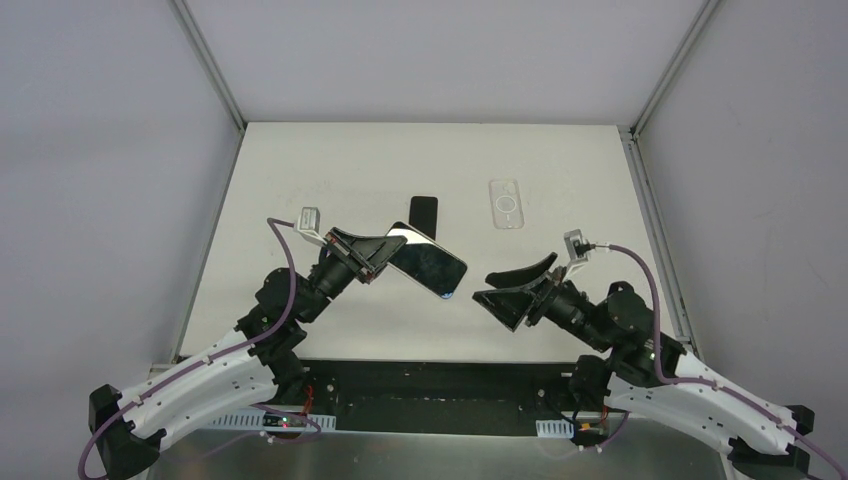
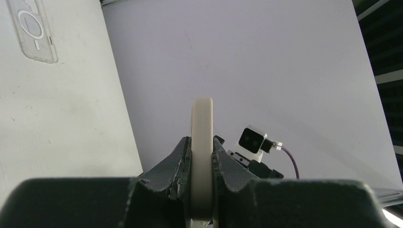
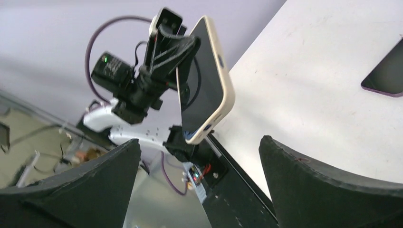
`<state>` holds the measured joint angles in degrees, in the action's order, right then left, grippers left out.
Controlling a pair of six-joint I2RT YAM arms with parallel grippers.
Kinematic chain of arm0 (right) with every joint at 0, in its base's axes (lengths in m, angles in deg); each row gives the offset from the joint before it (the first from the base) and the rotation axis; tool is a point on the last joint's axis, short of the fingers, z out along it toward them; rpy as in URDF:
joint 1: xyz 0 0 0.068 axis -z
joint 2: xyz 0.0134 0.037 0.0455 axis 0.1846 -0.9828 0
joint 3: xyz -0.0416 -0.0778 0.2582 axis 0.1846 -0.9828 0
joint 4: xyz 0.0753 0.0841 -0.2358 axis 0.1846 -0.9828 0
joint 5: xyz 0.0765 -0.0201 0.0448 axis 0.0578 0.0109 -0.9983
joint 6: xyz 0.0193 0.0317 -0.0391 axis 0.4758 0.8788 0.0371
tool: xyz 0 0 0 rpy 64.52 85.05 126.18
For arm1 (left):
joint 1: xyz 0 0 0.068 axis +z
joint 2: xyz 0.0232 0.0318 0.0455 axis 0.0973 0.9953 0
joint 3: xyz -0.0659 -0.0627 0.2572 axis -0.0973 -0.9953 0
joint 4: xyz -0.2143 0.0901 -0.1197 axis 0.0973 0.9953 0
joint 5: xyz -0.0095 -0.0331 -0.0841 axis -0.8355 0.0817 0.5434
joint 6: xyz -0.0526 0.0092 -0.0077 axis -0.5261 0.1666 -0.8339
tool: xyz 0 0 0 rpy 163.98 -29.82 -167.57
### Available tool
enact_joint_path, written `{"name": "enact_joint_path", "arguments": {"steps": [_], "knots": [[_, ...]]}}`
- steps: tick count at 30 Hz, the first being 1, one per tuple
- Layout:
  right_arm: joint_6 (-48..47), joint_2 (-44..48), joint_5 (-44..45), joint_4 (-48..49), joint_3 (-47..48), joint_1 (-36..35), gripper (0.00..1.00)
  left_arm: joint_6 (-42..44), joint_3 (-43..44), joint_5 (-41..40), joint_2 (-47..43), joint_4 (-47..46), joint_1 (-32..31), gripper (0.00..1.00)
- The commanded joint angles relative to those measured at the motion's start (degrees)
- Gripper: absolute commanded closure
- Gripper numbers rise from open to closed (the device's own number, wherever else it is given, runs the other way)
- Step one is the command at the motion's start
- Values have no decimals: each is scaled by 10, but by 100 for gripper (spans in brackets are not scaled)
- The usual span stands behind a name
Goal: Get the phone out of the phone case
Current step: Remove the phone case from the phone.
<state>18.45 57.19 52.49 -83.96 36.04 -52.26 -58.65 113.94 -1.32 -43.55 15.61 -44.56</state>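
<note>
Phone (image 1: 428, 262) hangs clamped in left pincer (image 1: 383, 262), right pincer (image 1: 500, 292) gaping wide near it.

Held phone (image 1: 428, 262): dark glossy screen, cream rim. Clear case (image 1: 507, 204): see-through w/ white ring-and-bar mark. Second phone (image 1: 424, 212): black. Table (image 1: 300, 200): white, faint scuffs. Left gripper (image 1: 385, 252) & right gripper (image 1: 508, 290): black. Cables (image 3: 93, 40): purple.

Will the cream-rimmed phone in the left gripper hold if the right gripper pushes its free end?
Probably pivots: the left gripper pinches the cream-rimmed phone at one end only. Its smooth, rounded rim may slip. It looks rigid.
</note>
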Motion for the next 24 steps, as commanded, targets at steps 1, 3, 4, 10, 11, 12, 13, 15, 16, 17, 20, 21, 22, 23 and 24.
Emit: {"name": "enact_joint_path", "arguments": {"steps": [1, 3, 4, 10, 11, 12, 13, 15, 16, 17, 20, 21, 22, 23, 24], "knots": [[100, -20, 101, 14, 41, -1, 2, 2, 37, 16, -6, -60, 4, 100], [122, -46, 93, 14, 58, 1, 5, 3, 39, 21, -5, -60, 3, 100], [133, -58, 91, 10, 66, 3, 8, 4, 41, 25, -5, -60, 3, 100], [200, -85, 87, 51, 52, 24, 27, 6, 45, 36, -9, -60, 4, 100], [209, -86, 81, 56, 47, 30, 30, 6, 45, 37, -9, -60, 4, 100], [218, -89, 69, 68, 41, 35, 32, 7, 46, 36, -11, -60, 3, 100], [225, -90, 63, 75, 38, 41, 34, 7, 46, 37, -12, -61, 4, 100], [241, -91, 52, 94, 28, 51, 38, 9, 48, 37, -13, -62, 4, 100], [249, -93, 49, 100, 23, 53, 40, 10, 50, 38, -13, -61, 4, 100], [255, -93, 50, 107, 18, 55, 43, 11, 51, 39, -13, -61, 3, 100], [280, -100, 45, 135, 2, 60, 46, 12, 52, 39, -13, -61, 3, 100], [288, -107, 39, 143, 1, 61, 46, 12, 52, 39, -13, -61, 4, 100], [295, -113, 34, 150, -1, 61, 46, 12, 52, 39, -12, -61, 4, 100], [303, -119, 29, 161, -3, 61, 46, 12, 51, 39, -11, -61, 4, 100], [310, -126, 27, 172, -7, 62, 46, 12, 51, 39, -11, -61, 4, 100]]}}
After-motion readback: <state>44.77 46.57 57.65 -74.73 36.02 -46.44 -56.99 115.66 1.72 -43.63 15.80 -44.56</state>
